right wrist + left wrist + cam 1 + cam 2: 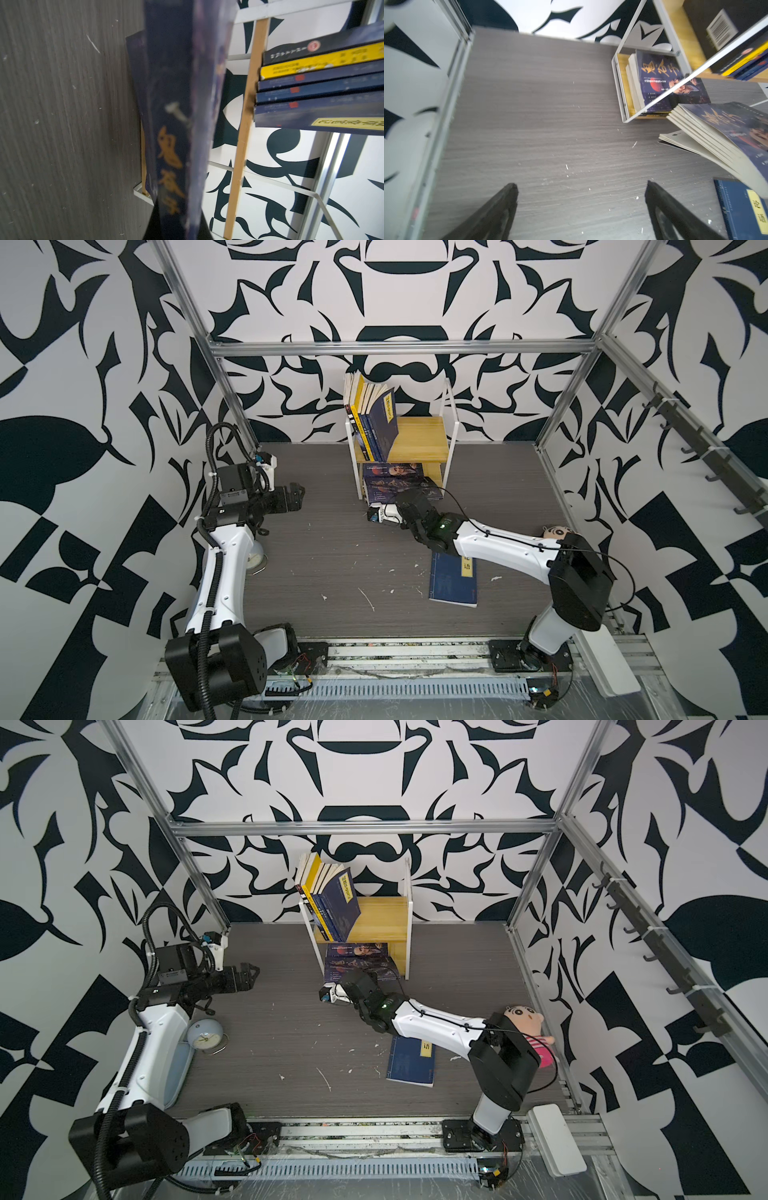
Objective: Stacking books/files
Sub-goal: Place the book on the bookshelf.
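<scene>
My right gripper point(417, 492) point(176, 226) is shut on a dark purple-blue book point(395, 486) point(176, 104), held tilted just in front of the shelf's lower level. A matching book point(390, 469) point(658, 79) lies flat inside that level. Several navy and yellow books point(376, 423) point(332, 903) lean upright on the upper board. A navy book with a yellow label point(453, 585) point(411, 1063) lies flat on the table under my right forearm. My left gripper point(297, 493) point(581, 185) hangs open above bare table, left of the shelf, holding nothing.
The white-framed wooden shelf point(428, 435) stands at the back middle against the wall. A round clock point(204, 1036) and a light-blue case point(178, 1073) sit by my left arm. A doll point(523, 1017) and a white box point(557, 1139) are at the right.
</scene>
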